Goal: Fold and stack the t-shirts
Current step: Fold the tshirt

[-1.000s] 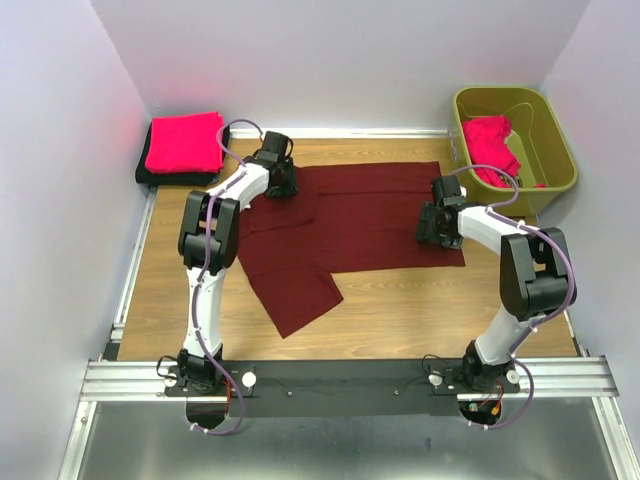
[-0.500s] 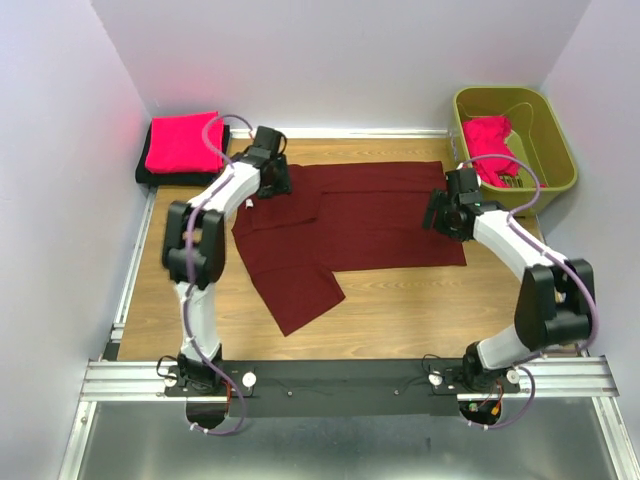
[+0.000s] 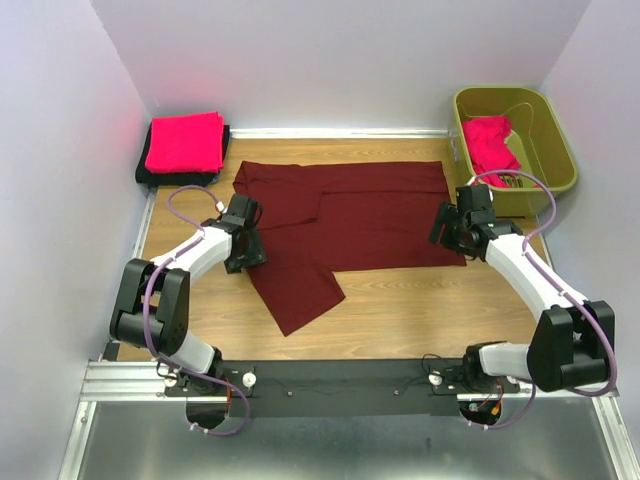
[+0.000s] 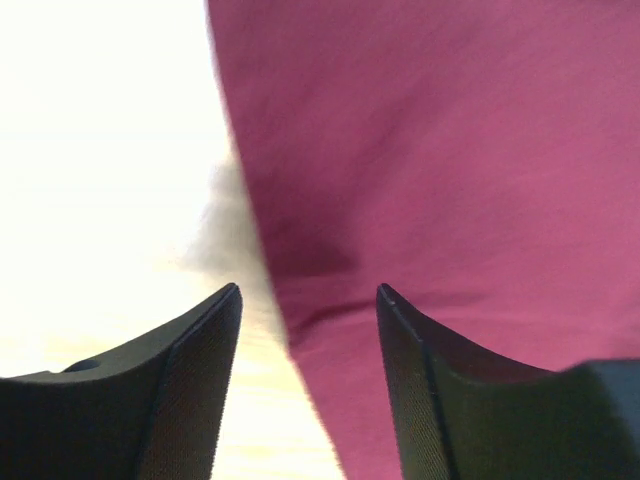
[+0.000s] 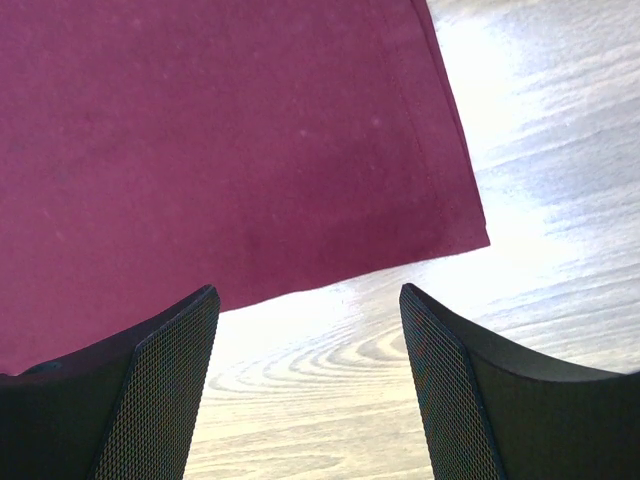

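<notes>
Drawing back from the far-left corner of the maroon t-shirt, the left gripper now hovers over the shirt's left edge, jaws spread wider and empty. The right gripper, also spread, has risen over the right hem's near corner. The shirt lies flat and released on the table, so smoothing looks finished and a fold likely comes next. A folded pink shirt sits on a black shirt far left.

- The top view looks down from high behind, over the whole table.
- The left wrist view sits very close above the left edge of the maroon t-shirt.
- The right wrist view faces its near right corner; all share it.
</notes>
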Controlling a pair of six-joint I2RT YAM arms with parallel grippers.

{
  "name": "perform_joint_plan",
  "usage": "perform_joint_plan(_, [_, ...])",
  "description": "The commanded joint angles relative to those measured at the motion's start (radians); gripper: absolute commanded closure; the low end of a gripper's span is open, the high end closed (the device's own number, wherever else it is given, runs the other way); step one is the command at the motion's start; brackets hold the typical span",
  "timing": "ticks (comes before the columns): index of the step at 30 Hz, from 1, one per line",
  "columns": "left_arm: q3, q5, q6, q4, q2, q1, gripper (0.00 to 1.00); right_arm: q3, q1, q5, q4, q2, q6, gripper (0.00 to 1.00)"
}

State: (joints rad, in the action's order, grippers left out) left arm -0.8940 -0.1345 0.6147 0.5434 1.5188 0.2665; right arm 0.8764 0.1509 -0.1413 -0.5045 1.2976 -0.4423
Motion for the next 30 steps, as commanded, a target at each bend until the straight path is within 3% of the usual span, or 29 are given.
perform_joint_plan(1, [0.036, -0.020, 0.046, -0.056, -0.028, -0.006, 0.39, -0.020, -0.005, 0.014, -0.023, -0.024, -0.006, 0.20])
perform_joint_plan(9, [0.076, -0.042, 0.077, -0.092, 0.003, -0.006, 0.54, -0.042, -0.005, 0.017, -0.023, -0.043, -0.003, 0.20])
perform_joint_plan(17, [0.136, -0.036, 0.091, -0.089, -0.003, -0.006, 0.55, -0.043, -0.005, -0.007, -0.026, -0.067, -0.006, 0.20])
perform_joint_plan(22, [0.141, -0.036, 0.086, -0.073, -0.006, -0.006, 0.76, -0.042, -0.008, -0.050, -0.029, -0.063, -0.016, 0.20])
perform_joint_plan(25, [0.142, -0.042, 0.080, -0.068, -0.019, -0.006, 1.00, -0.045, -0.037, -0.087, -0.035, -0.060, -0.042, 0.18])
perform_joint_plan(30, [0.129, -0.043, 0.063, -0.050, -0.034, -0.007, 1.00, -0.077, -0.131, -0.086, -0.040, -0.046, -0.076, 0.19])
